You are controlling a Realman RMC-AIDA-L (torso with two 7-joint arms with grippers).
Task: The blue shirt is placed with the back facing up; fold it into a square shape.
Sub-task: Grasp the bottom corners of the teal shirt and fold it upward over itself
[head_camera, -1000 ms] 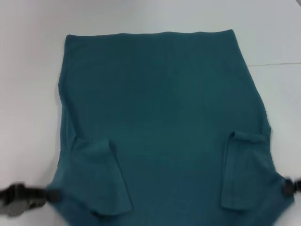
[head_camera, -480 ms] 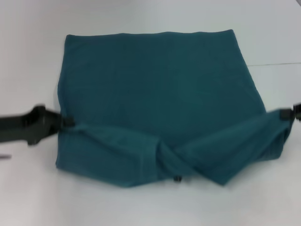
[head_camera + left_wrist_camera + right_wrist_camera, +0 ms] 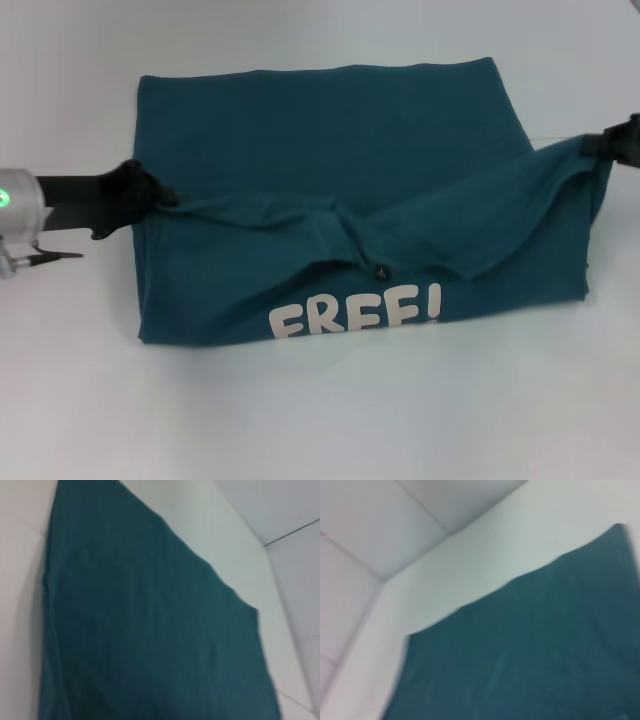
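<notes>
Head view: blue shirt (image 3: 340,140) between hands

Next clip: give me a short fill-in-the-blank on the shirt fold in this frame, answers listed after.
1. The left gripper and right gripper each pinch an edge of the ____ shirt.
2. The lifted near part is being carried toward the shirt's ____ edge.
3. The turned-up underside shows lettering coloured ____.
4. The shirt lies on a ____ table.

Answers: blue; far; white; white
</notes>
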